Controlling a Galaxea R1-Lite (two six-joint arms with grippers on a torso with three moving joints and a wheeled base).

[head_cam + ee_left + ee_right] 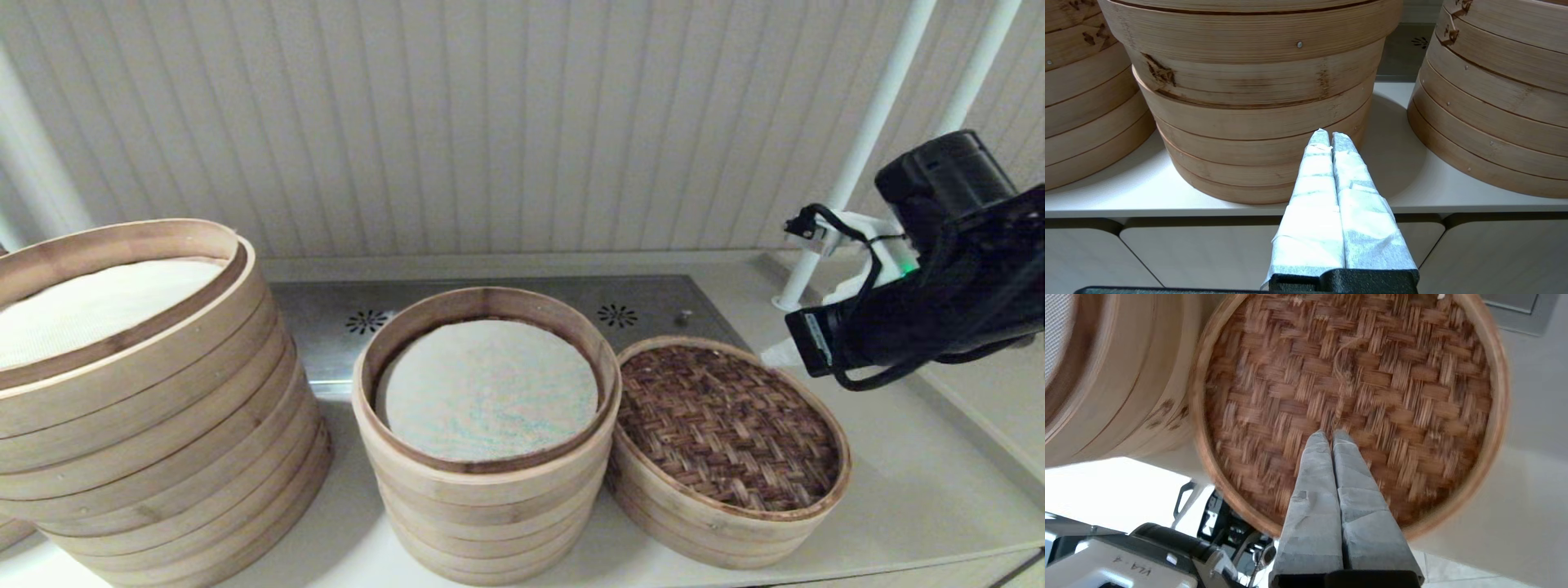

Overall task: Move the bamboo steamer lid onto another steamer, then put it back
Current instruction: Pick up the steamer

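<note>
The bamboo steamer lid (727,425), dark herringbone weave in a pale rim, lies on a low bamboo base at the right, its rim against the other steamer (486,457). That mid-sized stack stands uncovered and shows its green-flecked liner (490,388). In the right wrist view my right gripper (1331,433) is shut and empty, hovering over the woven top of the lid (1392,388), near its thin cord loop (1345,355). The right arm (922,310) hangs beyond the lid's far right side. My left gripper (1329,134) is shut and empty, parked off the counter's front edge.
A much wider stack (139,392) with a plain white liner stands at the left; the left gripper faces its side wall (1257,102). Another stack (1081,94) is further left. White posts (865,139) rise at the back right. A steel vent panel (645,306) lies behind the steamers.
</note>
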